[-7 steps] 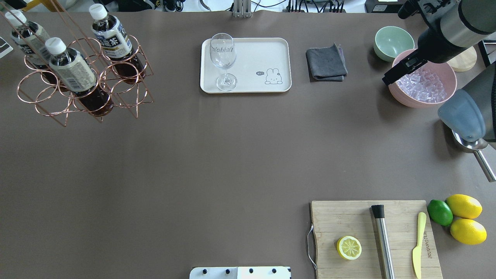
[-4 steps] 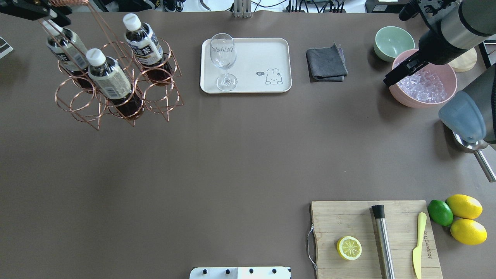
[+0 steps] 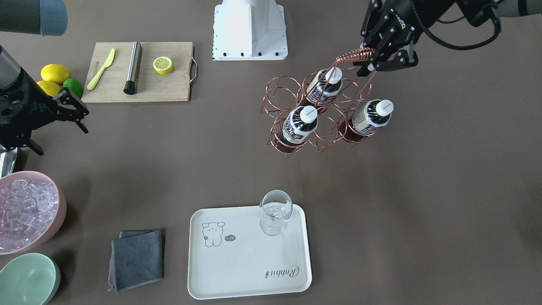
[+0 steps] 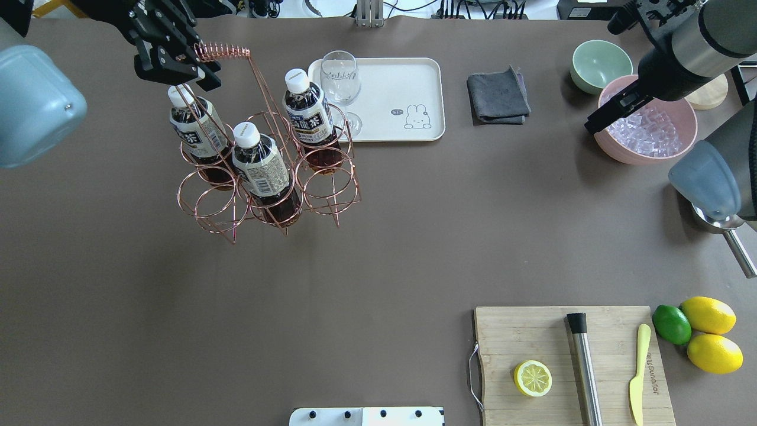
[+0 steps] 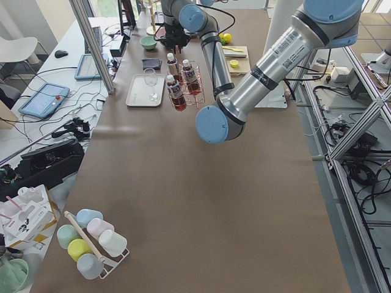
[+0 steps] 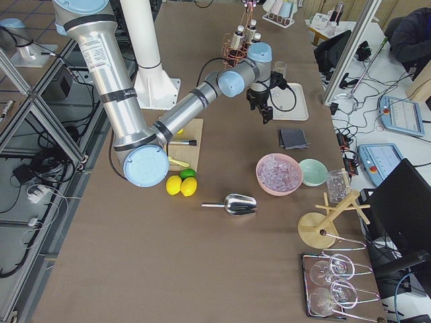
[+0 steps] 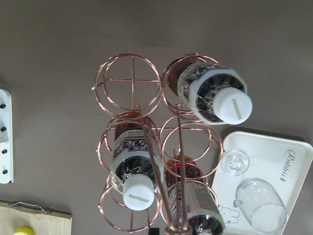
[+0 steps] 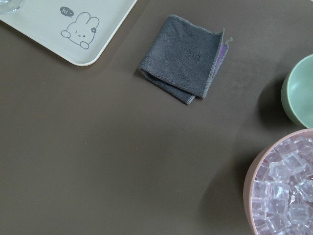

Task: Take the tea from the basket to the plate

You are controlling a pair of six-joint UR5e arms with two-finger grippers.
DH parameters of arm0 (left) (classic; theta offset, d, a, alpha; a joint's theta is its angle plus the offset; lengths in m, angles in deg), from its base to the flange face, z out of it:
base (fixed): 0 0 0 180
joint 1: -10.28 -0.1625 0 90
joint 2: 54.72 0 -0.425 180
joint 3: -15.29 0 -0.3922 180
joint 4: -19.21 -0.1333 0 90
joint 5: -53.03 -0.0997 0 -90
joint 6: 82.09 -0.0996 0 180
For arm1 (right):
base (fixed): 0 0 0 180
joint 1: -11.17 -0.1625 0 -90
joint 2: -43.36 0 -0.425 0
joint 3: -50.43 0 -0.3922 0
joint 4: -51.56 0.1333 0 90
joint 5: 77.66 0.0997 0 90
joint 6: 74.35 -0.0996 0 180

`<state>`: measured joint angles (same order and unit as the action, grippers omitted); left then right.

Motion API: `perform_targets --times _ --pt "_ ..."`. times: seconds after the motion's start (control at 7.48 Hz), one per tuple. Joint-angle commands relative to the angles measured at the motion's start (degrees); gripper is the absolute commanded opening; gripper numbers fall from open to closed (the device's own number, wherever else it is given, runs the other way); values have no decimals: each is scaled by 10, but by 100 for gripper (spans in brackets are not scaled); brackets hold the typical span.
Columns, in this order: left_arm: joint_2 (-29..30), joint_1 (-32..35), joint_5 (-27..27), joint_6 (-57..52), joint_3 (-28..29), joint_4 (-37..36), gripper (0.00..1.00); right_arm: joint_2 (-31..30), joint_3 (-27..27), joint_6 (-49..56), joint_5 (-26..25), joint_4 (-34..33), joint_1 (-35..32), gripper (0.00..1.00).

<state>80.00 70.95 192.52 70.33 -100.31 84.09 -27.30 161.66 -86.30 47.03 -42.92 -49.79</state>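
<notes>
My left gripper (image 4: 177, 62) is shut on the coiled handle (image 4: 222, 52) of the rose-gold wire basket (image 4: 213, 204) and holds it up, just left of the plate. Three tea bottles stand in the basket's rings: one at the back left (image 4: 195, 133), one at the front (image 4: 263, 168) and one nearest the plate (image 4: 307, 115). The cream plate (image 4: 402, 83) lies at the table's far middle, with a wine glass (image 4: 341, 77) on its left end. The left wrist view looks down on the basket (image 7: 132, 93) and the plate's corner (image 7: 288, 171). My right gripper (image 4: 597, 121) is open and empty, by the pink bowl.
A grey cloth (image 4: 498, 96) lies right of the plate. A green bowl (image 4: 600, 65), a pink bowl of ice (image 4: 647, 127) and a metal scoop (image 4: 730, 234) are at the far right. A cutting board (image 4: 571, 364) holds a lemon half, muddler and knife; lemons and a lime (image 4: 671, 324) lie beside it.
My left gripper has carried the basket with its three bottles from the far left edge to the right, up to the plate's left end. The right arm has barely moved.
</notes>
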Motion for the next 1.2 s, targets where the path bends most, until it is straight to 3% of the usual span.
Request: perform_targets --times 0.0,0.27,0.53,0.8,1.07 --pt "3 -31 -2 38 -11 5 0 0 0 -1 0 0 2 100" --pt "0 -71 -41 52 -16 5 0 0 1 -2 0 0 6 100" --pt "0 -92 -47 56 -12 18 0 0 1 -2 0 0 6 100" --pt "11 -169 -122 101 -1 53 0 0 2 -3 1 0 6 100" --pt "28 -171 -127 109 25 65 0 -1 0 -2 1 0 6 100"
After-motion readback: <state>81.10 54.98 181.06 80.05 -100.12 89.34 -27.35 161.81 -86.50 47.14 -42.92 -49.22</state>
